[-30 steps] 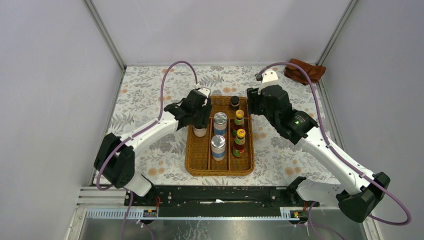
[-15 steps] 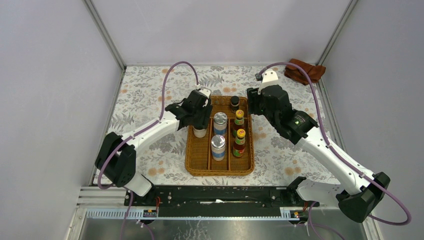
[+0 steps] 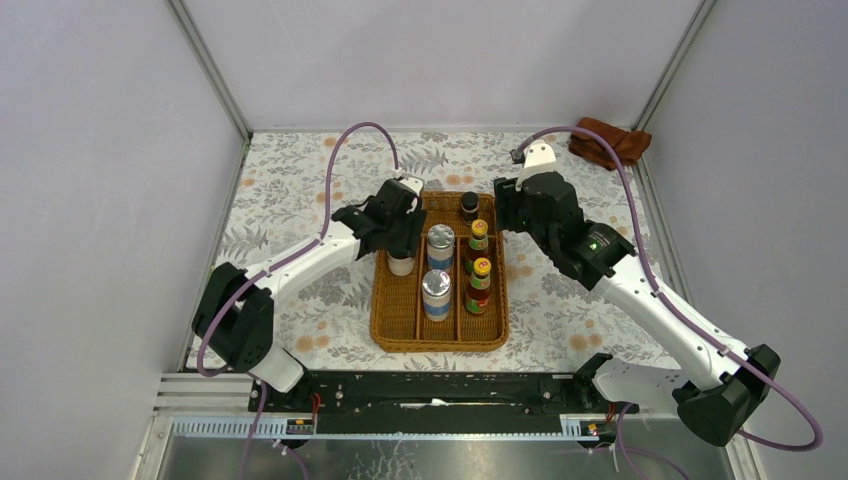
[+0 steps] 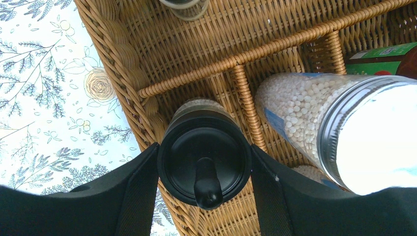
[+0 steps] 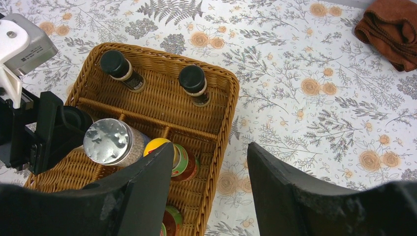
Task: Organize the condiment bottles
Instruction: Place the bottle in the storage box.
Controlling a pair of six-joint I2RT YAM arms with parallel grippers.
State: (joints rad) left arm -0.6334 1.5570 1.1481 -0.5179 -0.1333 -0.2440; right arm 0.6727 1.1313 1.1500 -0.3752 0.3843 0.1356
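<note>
Left gripper (image 4: 204,152): clamped on one jar (image 4: 204,169), tray's (image 3: 440,345) 9 o'clock lane
Right gripper (image 5: 210,152): spread, empty
Shakers (image 3: 439,240): two, middle lane
Sauce bottles (image 3: 479,282): two, 3 o'clock lane
Dark bottles (image 5: 115,64): two, 12 o'clock end
Label print: unreadable

Upright in the tray (image 3: 440,344): dark bottles (image 5: 193,78) at 12 o'clock, shakers (image 3: 436,287) centre, red sauce bottles (image 3: 480,275) at 3, black-lidded jar (image 4: 199,147) at 9.

Probably a lab test cell: plain grey walls (image 3: 100,150), aluminium frame posts (image 3: 208,68).
</note>
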